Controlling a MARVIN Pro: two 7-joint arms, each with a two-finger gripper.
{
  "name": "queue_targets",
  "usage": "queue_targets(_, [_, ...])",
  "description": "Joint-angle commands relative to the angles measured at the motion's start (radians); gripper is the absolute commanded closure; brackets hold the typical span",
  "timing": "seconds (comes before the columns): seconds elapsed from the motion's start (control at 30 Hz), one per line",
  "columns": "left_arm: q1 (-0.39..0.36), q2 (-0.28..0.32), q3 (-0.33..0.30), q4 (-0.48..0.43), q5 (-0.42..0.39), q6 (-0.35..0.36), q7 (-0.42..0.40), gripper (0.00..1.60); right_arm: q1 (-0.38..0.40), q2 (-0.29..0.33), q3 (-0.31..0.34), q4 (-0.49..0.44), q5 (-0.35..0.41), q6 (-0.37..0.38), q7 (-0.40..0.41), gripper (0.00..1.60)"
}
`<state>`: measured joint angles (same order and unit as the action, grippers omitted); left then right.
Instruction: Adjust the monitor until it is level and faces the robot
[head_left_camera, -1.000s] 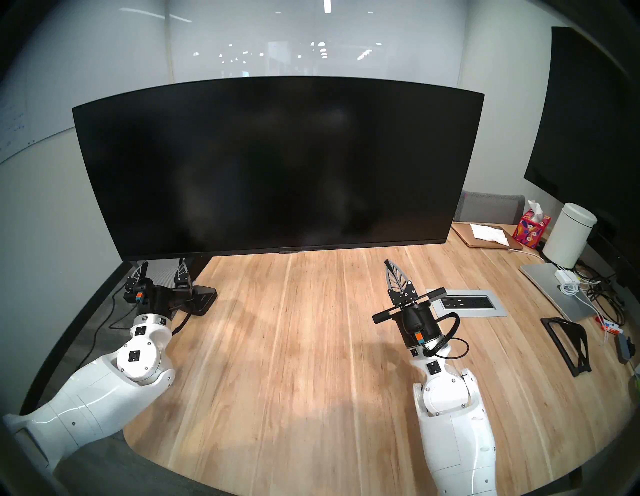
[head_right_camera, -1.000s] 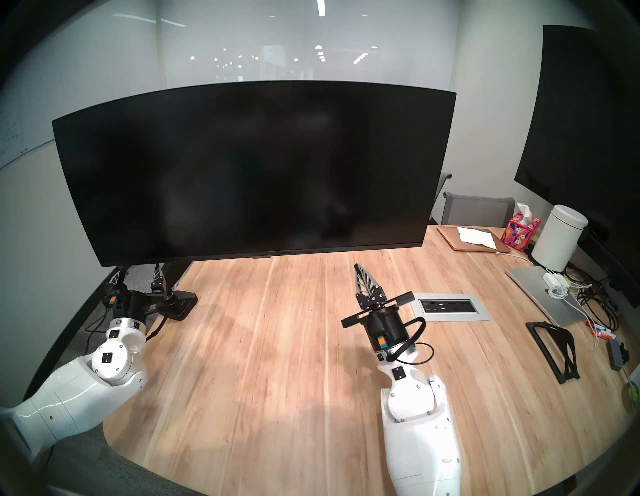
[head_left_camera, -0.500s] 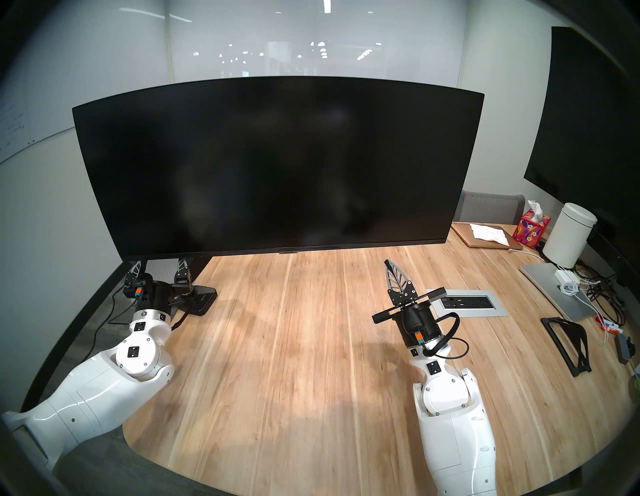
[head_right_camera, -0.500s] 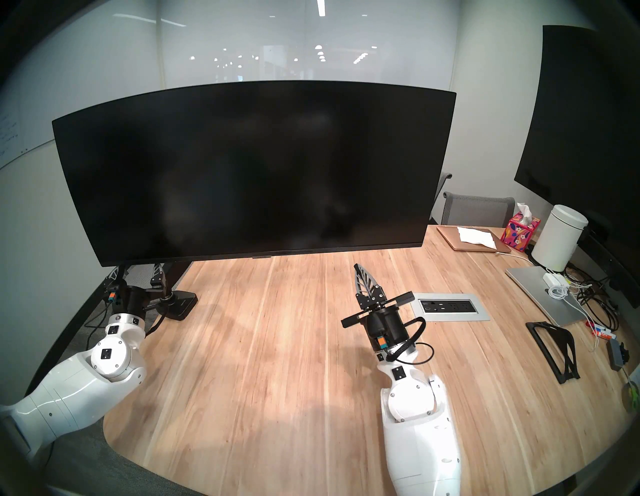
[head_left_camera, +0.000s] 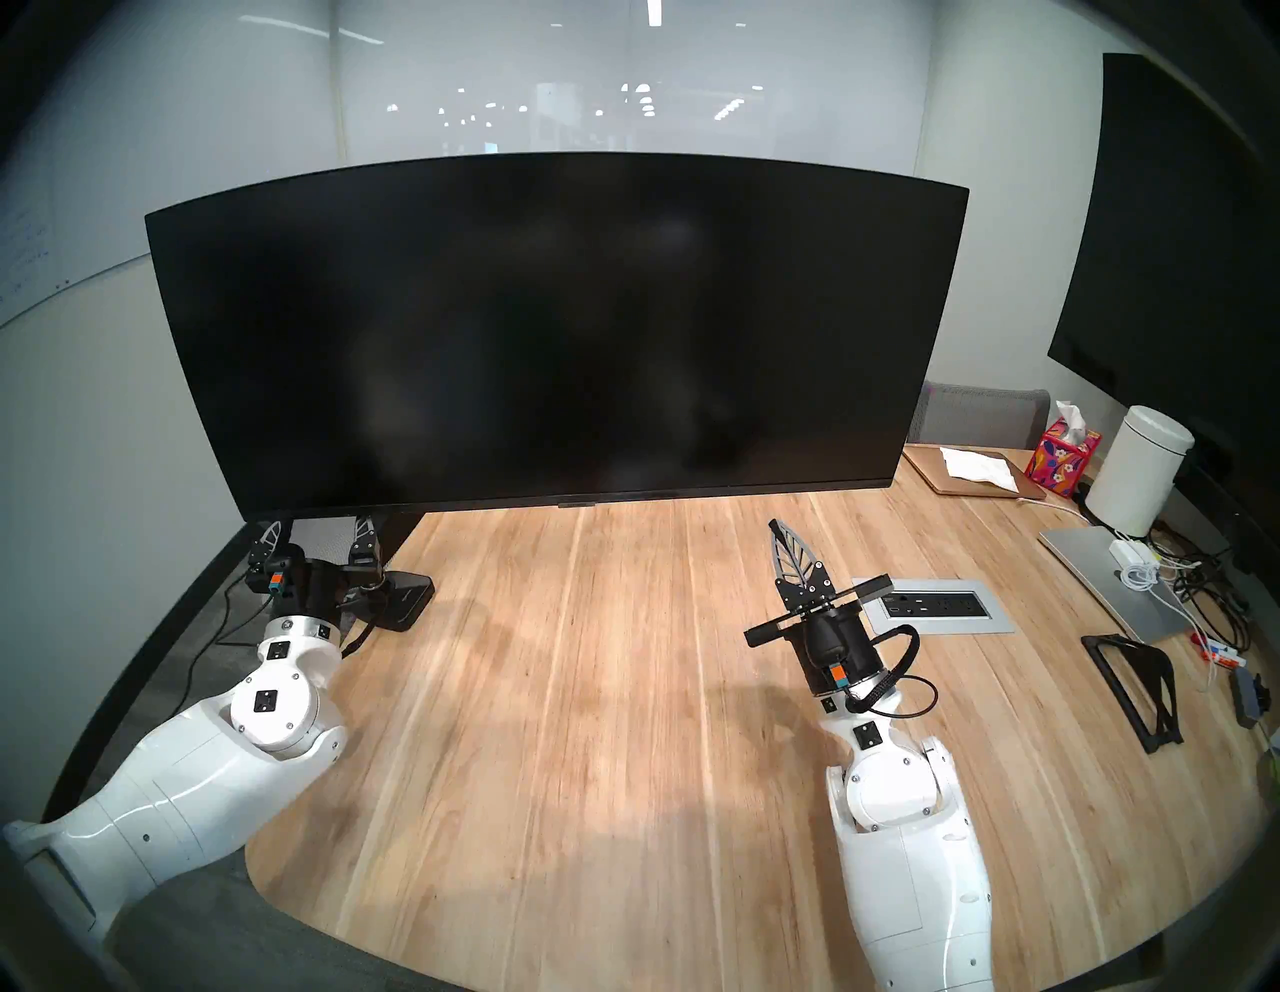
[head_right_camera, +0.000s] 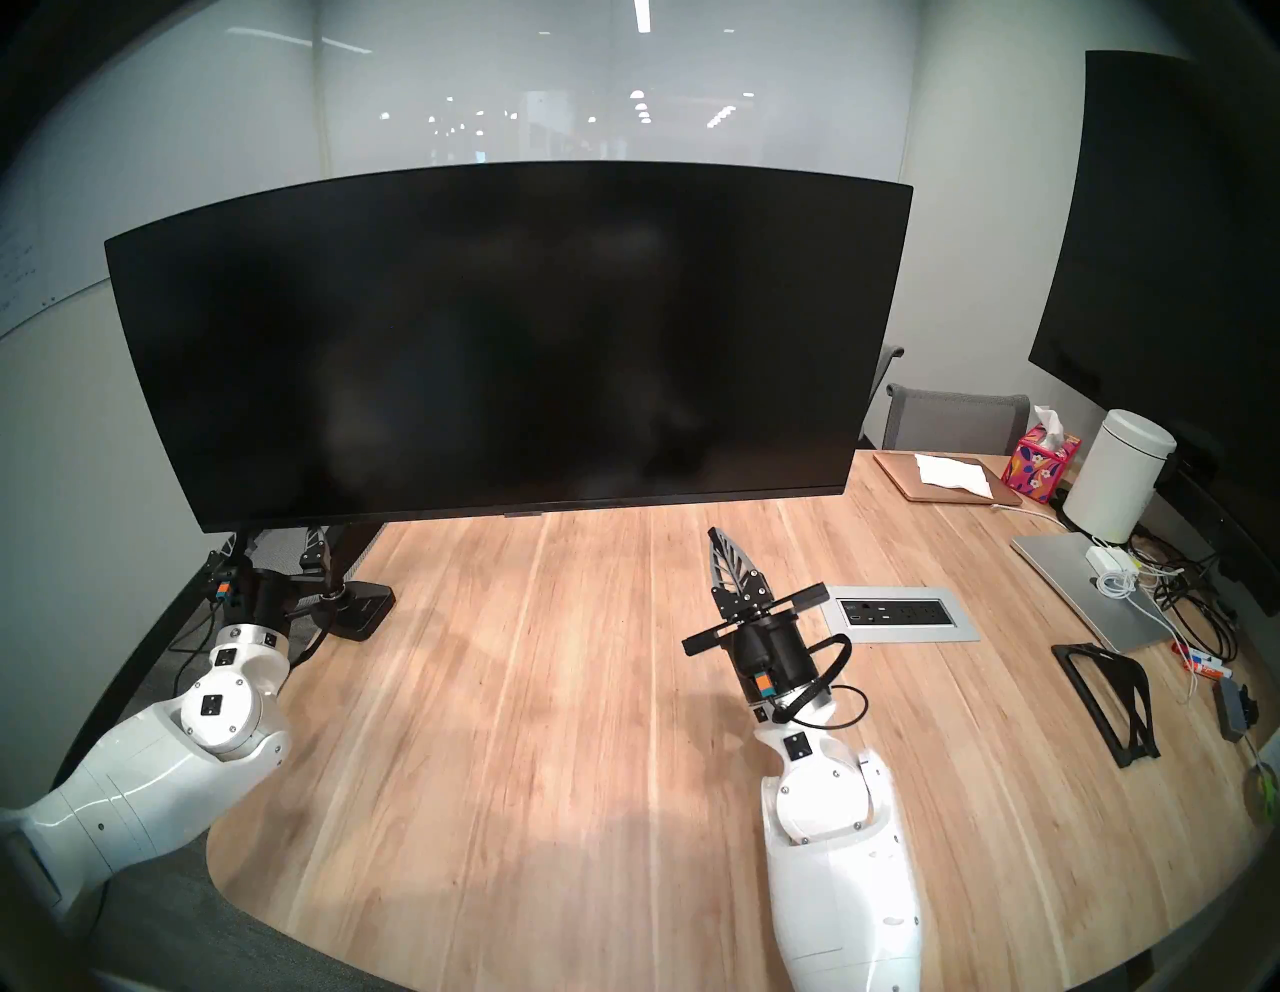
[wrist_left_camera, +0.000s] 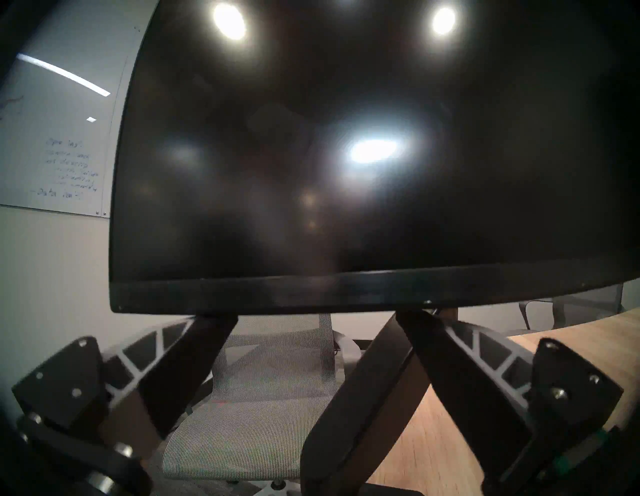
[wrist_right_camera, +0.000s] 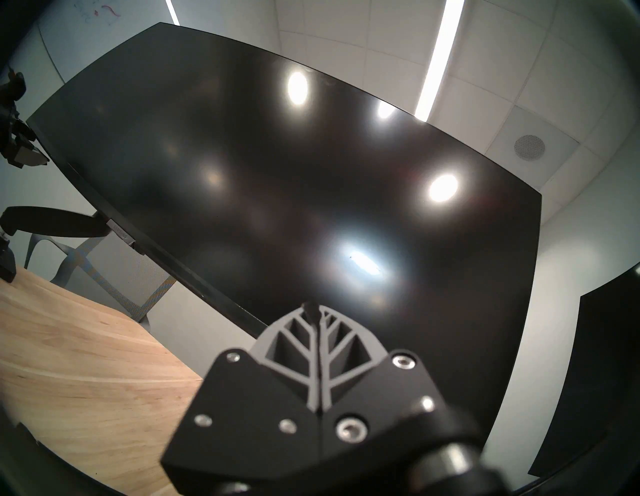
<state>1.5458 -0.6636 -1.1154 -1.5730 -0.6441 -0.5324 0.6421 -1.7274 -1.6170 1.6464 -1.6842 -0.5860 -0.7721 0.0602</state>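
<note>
The monitor (head_left_camera: 554, 332) is a very wide, curved, unlit black screen hanging over the far left of the wooden table (head_left_camera: 589, 693). Its bottom edge rises slightly toward the right in the head views. Its black arm ends in a flat base (head_left_camera: 409, 596). My left gripper (head_left_camera: 318, 533) is open just under the monitor's lower left corner (wrist_left_camera: 145, 298). In the left wrist view both fingers (wrist_left_camera: 180, 353) reach up to the bottom bezel, and I cannot tell whether they touch it. My right gripper (head_left_camera: 783, 530) is shut on nothing, pointing up at the screen (wrist_right_camera: 311, 173) from the table's middle right.
A silver power panel (head_left_camera: 935, 606) is set into the table beside my right wrist. Further right are a closed silver laptop (head_left_camera: 1101, 582), cables, a black stand (head_left_camera: 1136, 686), a white canister (head_left_camera: 1139, 478) and a tissue box (head_left_camera: 1063, 461). A flat wall screen (head_left_camera: 1191, 242) hangs at the right.
My left arm has barely moved, keeping the open fingers just under the monitor's lower left corner. The monitor and my right arm have not moved.
</note>
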Motion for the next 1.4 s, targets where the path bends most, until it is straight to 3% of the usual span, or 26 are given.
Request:
queue_targets(0.0, [-0.014, 0.009, -0.016, -0.008, 0.008, -0.011, 0.005, 0.0, 0.009, 0.001, -0.002, -0.016, 0.004, -0.005, -0.002, 1.47])
queue_targets(1.37, [-0.027, 0.028, -0.018, -0.026, 0.031, -0.012, 0.021, 0.0, 0.009, 0.001, -0.002, -0.016, 0.004, -0.005, -0.002, 1.47])
